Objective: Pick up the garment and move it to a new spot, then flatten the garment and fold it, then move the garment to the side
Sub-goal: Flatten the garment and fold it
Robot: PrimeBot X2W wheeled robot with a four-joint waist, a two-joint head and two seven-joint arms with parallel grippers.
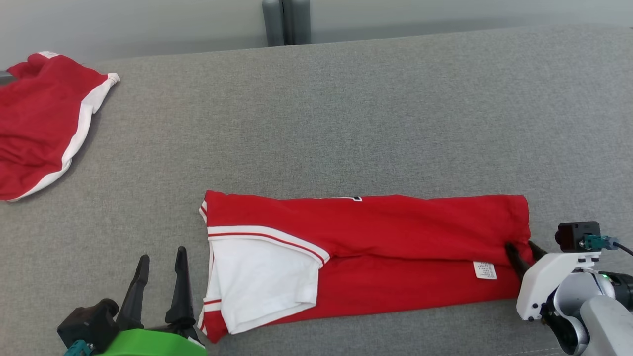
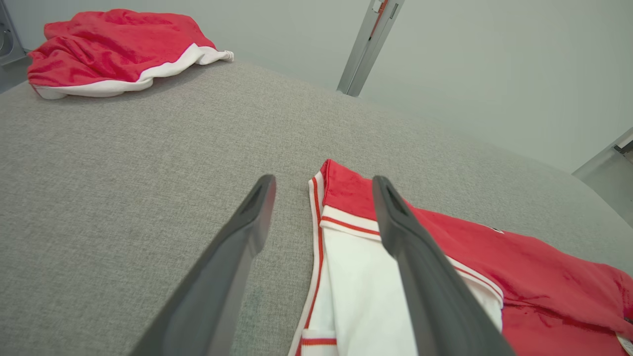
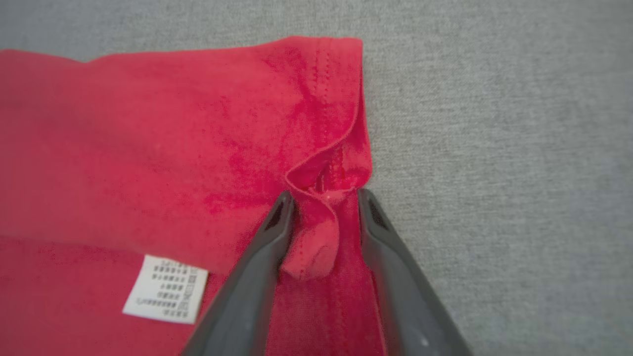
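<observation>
A red garment (image 1: 395,222) with white sleeve and trim lies folded lengthwise in a long strip on the grey surface (image 1: 346,99). My right gripper (image 1: 523,246) is at the strip's right end, still part open and closing around a puckered fold of red cloth (image 3: 311,242) at the hem. A white care label (image 3: 165,289) lies just left of its fingers. Open and holding nothing, my left gripper (image 1: 162,253) hovers just left of the garment's white sleeve end (image 2: 366,296). Its right finger (image 2: 420,267) overlaps the sleeve edge in the left wrist view.
A second red and white garment (image 1: 39,118) lies crumpled at the far left corner of the surface, also seen in the left wrist view (image 2: 113,49). Grey metal posts (image 1: 286,22) stand behind the far edge. Bare grey cloth surrounds the folded strip.
</observation>
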